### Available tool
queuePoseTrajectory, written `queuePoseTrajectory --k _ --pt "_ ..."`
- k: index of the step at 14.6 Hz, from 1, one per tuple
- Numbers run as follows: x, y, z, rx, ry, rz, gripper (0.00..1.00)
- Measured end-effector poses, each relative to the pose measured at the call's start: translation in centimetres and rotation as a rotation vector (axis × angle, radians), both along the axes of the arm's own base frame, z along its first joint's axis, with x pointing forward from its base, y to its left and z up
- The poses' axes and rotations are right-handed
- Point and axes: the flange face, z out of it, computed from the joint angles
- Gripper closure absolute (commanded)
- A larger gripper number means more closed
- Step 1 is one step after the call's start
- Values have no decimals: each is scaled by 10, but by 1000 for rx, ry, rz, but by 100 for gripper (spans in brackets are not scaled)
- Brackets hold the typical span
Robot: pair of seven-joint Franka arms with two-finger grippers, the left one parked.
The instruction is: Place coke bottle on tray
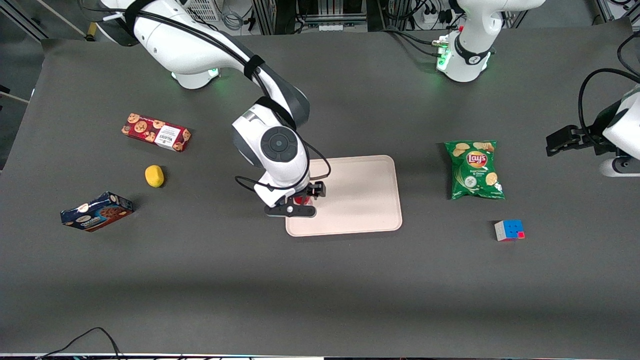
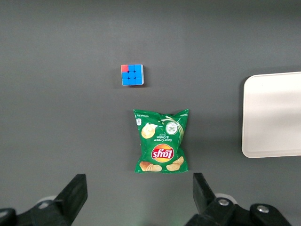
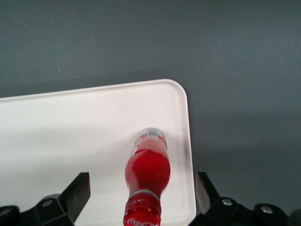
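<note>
The coke bottle [image 3: 146, 174], with red cap and red label, stands upright on the pale beige-pink tray [image 3: 70, 132], close to the tray's rim at the working arm's end. My right gripper [image 3: 142, 189] is open just above it, a finger well clear on each side of the bottle's neck, neither touching it. In the front view the gripper [image 1: 299, 204] hangs over the tray [image 1: 360, 195], and only a bit of the red bottle [image 1: 301, 200] shows under the hand.
A red cookie box [image 1: 156, 132], a yellow lemon [image 1: 154, 176] and a blue chocolate box [image 1: 96, 211] lie toward the working arm's end. A green Lay's bag [image 1: 475, 170] and a colour cube [image 1: 509, 230] lie toward the parked arm's end.
</note>
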Motion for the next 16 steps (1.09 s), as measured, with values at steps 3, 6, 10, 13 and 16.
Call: queuePoseTrajectory --k 3,6,10,13,16 --pt "15 -24 58 20 -56 -36 0" --pt "26 -83 136 -7 -66 16 0" --pt "32 -195 226 23 -69 100 0" --pt "24 -285 256 25 -75 118 0" --pt "12 -364 261 27 -62 73 0"
